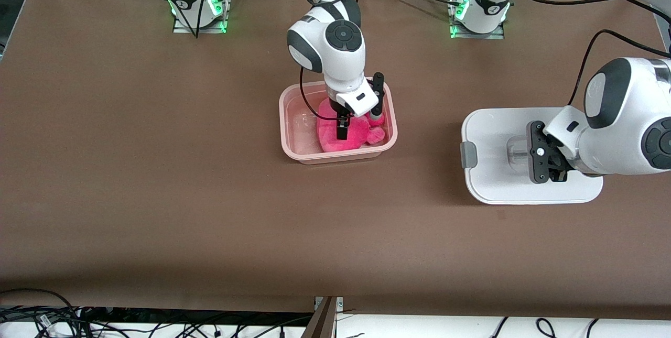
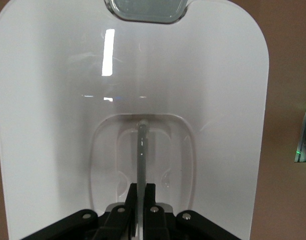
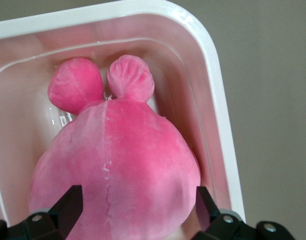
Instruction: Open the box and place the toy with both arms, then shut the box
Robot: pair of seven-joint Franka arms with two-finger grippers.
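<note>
1. The box tub [image 1: 338, 155] sits mid-frame in the front view, a bit above centre, lid off. The toy [image 1: 352, 136] is already inside it, pushed toward the tub's end nearer the left arm. In the right wrist view it fills the lower half of the frame, two little nubs pointing at the tub's corner.

2. The right gripper [image 3: 134, 210] is above the tub with its fingers spread over the plush, so it looks open to me, not squeezing. The pads sit close to the fuzz though.

3. The lid [image 1: 493, 133] is held up over the table by the left gripper at the right of the front view, well apart from the tub. One grey clip [image 1: 468, 154] shows on its end toward the tub.

4. The left gripper [image 1: 548, 154] is on the lid's clear centre handle [image 2: 142, 150]. In the left wrist view the fingers are pinched onto that thin upright fin, so I'd call it closed on the handle.

5. What could go wrong, my guess:
- The right fingers snag the fuzz on the way up and drag the toy back out.
- The lid swings in while the right arm is over the tub, and they bump.
- A thin-fin grip lets the lid tilt, so it lands crooked on the rim and the clips don't catch.
</note>
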